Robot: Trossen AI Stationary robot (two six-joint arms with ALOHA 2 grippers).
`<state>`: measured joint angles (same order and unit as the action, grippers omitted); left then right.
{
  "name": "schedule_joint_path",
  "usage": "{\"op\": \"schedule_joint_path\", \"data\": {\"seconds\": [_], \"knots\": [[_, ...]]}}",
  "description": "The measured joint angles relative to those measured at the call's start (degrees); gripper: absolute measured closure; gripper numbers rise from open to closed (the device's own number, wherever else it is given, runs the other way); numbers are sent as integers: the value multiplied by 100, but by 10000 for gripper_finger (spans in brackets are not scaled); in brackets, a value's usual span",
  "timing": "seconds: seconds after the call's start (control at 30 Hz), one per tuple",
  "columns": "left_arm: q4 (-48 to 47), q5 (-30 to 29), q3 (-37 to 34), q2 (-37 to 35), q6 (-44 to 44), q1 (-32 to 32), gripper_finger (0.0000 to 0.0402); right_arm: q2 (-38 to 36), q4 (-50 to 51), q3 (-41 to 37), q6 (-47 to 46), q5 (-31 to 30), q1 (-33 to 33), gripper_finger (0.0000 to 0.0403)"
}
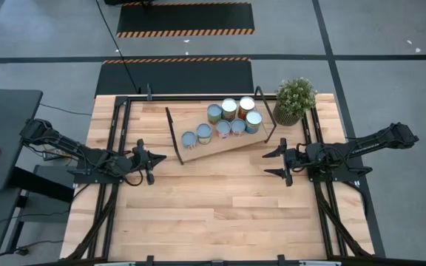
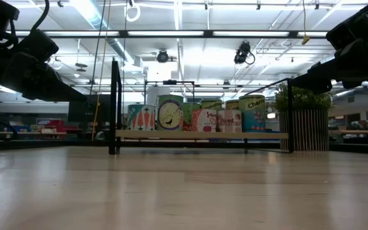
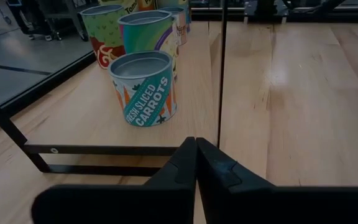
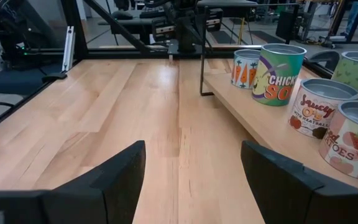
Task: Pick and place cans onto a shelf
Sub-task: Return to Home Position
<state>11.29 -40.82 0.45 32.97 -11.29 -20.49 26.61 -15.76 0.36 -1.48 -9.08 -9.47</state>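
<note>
- Every can I can find is on the shelf [image 1: 209, 149]. The cans [image 1: 223, 127] stand upright in two rows on its board at the far middle of the worktop [image 1: 220, 214], beside the potted plant [image 1: 294, 100]. None are loose on the wood.
- The left end effector [image 1: 155, 158] has its fingers pressed together with nothing between them. The right end effector [image 1: 276, 162] has its fingers well apart and is also empty.
- The shelf's long axis runs across the worktop between the two arms, slightly slanted. Each end effector points inward at one of its black frame ends.
- I judge the left one nearer. Its wrist view has the frame bar just ahead of the fingertips, with the sliced carrots can [image 3: 145, 87] right behind it.
- Pulling home should mean backing each arm outward, away from the shelf. The left frame end is the thing I must not clip.
- The high view gives me the layout but no labels.
- The right wrist view reads the chicken soup can [image 4: 278, 71].
- The low view confirms the board sits raised off the worktop with the arms above it.
</note>
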Motion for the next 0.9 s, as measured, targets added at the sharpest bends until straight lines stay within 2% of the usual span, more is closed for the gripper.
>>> {"op": "schedule_joint_path", "data": {"seconds": [0.9], "knots": [[1, 2, -2, 0, -2, 0, 387, 0, -1, 0, 0, 0, 0, 133]]}}
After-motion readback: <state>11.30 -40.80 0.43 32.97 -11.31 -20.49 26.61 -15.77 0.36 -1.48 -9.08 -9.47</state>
